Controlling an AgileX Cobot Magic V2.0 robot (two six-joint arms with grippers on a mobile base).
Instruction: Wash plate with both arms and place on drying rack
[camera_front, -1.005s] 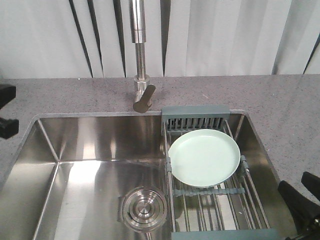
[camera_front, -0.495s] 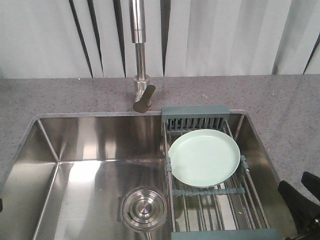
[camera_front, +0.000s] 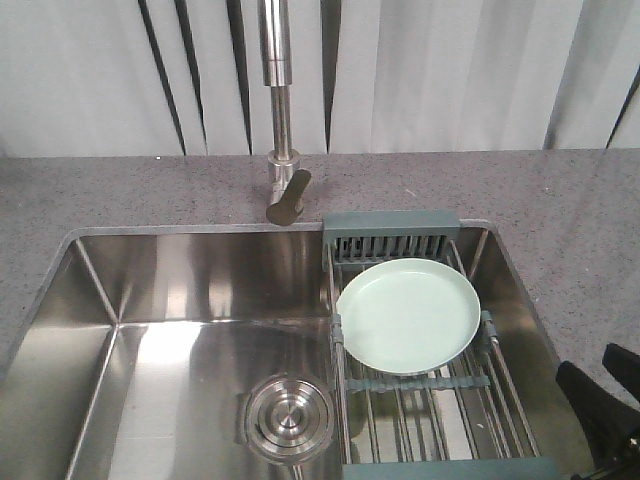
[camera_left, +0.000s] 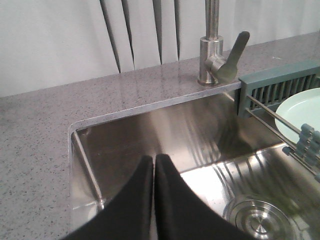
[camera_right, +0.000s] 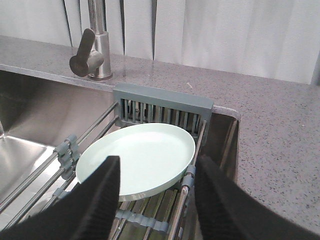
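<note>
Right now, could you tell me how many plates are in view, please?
1: the pale green plate lies on the drying rack over the sink's right side. None looks hidden.

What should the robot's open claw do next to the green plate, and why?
Probably nothing more: the right gripper should stay clear of the plate. The plate lies untouched on the drying rack, nothing is held, and the left gripper is shut over the sink, away from it.

Speckled grey countertop (camera_front: 120, 195) holds a steel sink (camera_front: 150, 290); the faucet (camera_front: 283, 150) seemingly stands on it.
</note>
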